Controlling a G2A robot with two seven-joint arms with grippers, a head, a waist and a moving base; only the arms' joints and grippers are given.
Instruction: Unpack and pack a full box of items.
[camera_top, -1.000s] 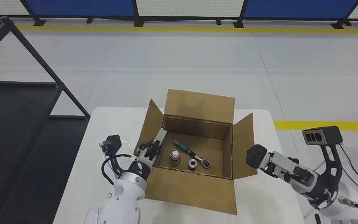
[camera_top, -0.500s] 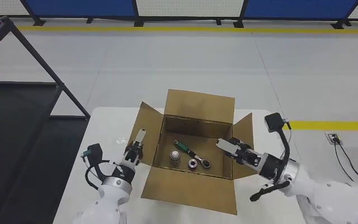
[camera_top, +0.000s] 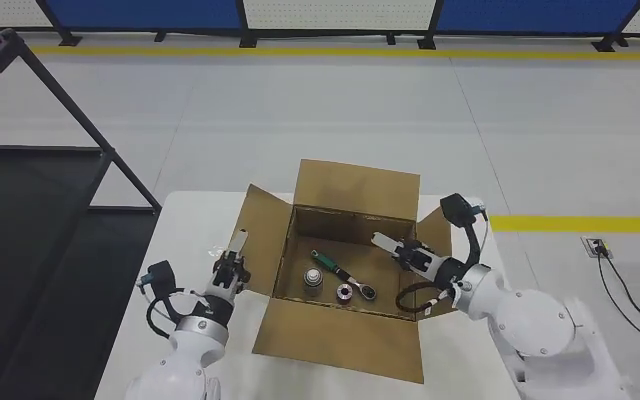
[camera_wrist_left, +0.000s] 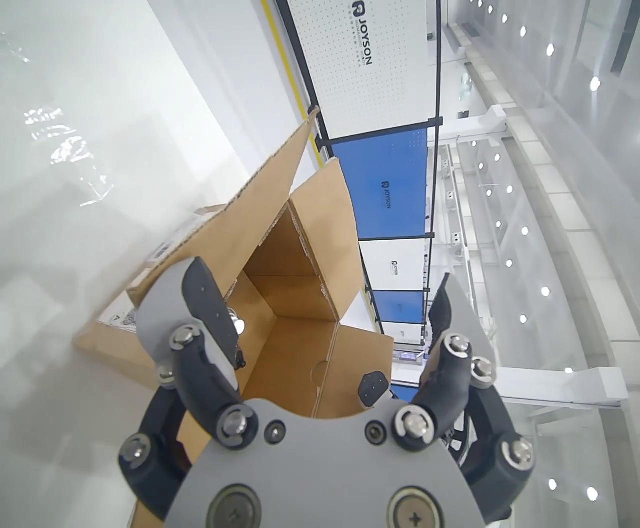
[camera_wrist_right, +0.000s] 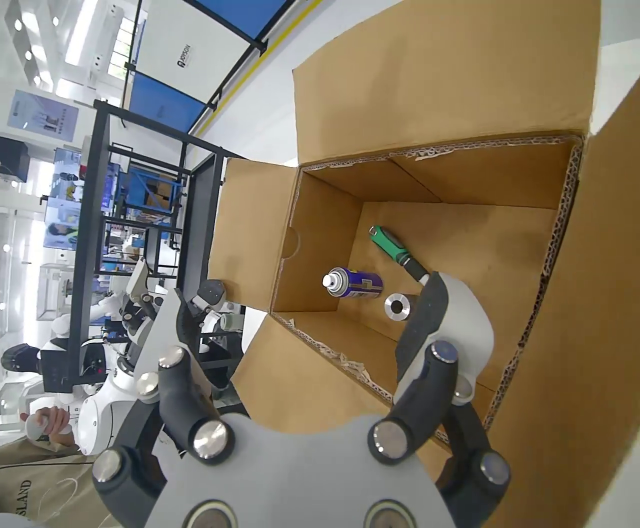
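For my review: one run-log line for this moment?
box open, holds spray can, ratchet, socket; left gripper beside box, fingers open; right gripper over box, fingers open

Worktops: one, white (camera_top: 190, 225), as far as I can see from here.
Boxes: one cardboard box (camera_top: 340, 342) standing on it.
Flaps: four on that box, one per side, all folded outward.
Things in the box: three altogether, each of a different kind.
Spray cans: one (camera_top: 314, 279), at about 8 o'clock on the box floor.
Ratchet wrenches: one (camera_top: 343, 273), green-handled, lying from 10 o'clock across to 4 o'clock.
Metal sockets: one (camera_top: 346, 292), at about 6 o'clock.
Hands: two, the left hand (camera_top: 238, 246) at the box's 9 o'clock, the right hand (camera_top: 390, 245) at its 3 o'clock.
Fingers: two on each hand, four counted, each pair spread apart.
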